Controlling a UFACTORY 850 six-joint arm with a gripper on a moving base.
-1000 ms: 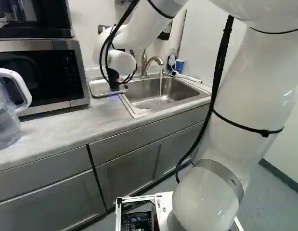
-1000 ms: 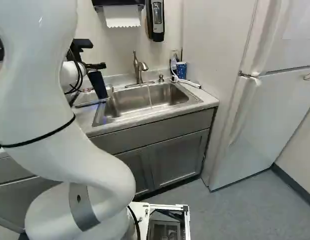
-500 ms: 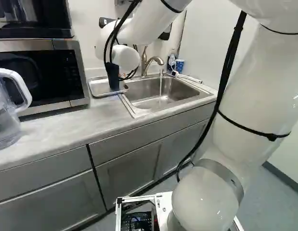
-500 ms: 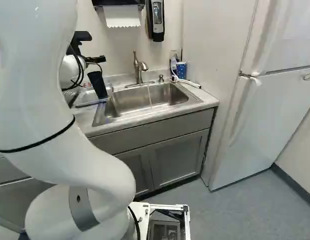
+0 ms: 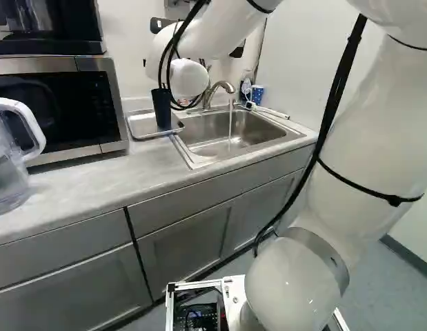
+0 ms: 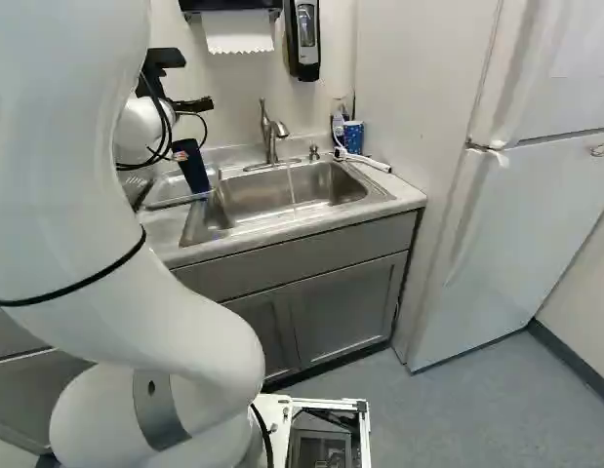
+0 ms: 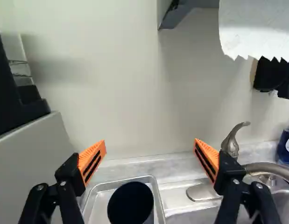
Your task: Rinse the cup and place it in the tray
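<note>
Cup (image 5: 162,109) and gripper (image 6: 192,104) are apart, the gripper's fingers spread wide. Dark and upright, the cup stands in the metal tray (image 5: 138,125), just beside the sink (image 6: 248,200), where water (image 5: 230,125) runs from the tap (image 6: 270,135). A microwave (image 5: 58,110) sits on the tray's other side.

- We find the cup (image 5: 162,109) dark blue, plain-sided and upright, mouth up; it stands inside the tray (image 5: 138,132).
- We record the tray as shallow, rectangular, metallic and raised-rimmed, lying flat just beside the sink (image 5: 199,157).
</note>
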